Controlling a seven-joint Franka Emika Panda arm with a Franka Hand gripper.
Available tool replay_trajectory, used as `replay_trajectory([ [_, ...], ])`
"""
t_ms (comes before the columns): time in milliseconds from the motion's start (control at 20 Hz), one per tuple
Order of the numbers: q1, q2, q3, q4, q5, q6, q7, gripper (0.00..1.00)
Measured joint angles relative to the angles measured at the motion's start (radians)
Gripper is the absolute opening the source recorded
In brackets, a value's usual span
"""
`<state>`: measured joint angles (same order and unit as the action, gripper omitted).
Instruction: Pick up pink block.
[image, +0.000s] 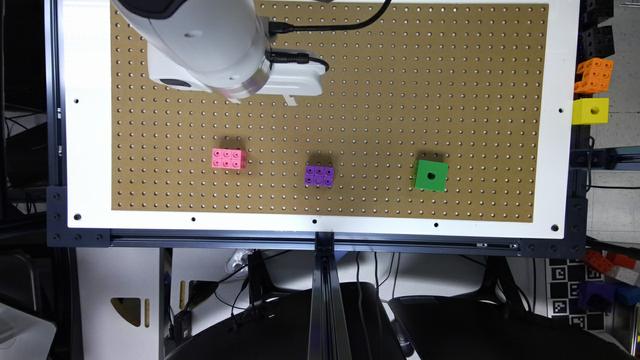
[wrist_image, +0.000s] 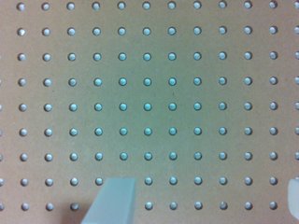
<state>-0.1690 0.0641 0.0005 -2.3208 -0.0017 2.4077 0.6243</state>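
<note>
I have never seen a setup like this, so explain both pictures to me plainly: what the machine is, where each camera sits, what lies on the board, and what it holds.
The big white shape is a robot arm; its claw hangs above a brown pegboard. One picture comes from a camera off the arm, looking down at the board. The other comes from a camera on the wrist, looking past the two fingertips, which stand wide apart over bare board. On the board lie a pink block, a purple block and a green cube. The claw holds nothing.

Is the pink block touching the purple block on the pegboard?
No. In the exterior view the pink block lies apart from the purple block, with bare pegboard between them.
</note>
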Motion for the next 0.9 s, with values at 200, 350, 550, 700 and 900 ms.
replay_trajectory([
  [200, -0.011, 0.0, 0.0, 0.001, -0.0051, 0.0, -0.001, 1.0],
  [350, -0.041, 0.001, 0.0, 0.012, -0.0071, 0.0, -0.025, 1.0],
  [550, -0.093, 0.035, 0.0, 0.061, -0.0071, 0.0, -0.075, 1.0],
  [700, -0.117, 0.091, 0.0, 0.124, -0.0071, 0.0, -0.098, 1.0],
  [900, -0.143, 0.179, 0.0, 0.224, -0.0071, 0.0, -0.123, 1.0],
])
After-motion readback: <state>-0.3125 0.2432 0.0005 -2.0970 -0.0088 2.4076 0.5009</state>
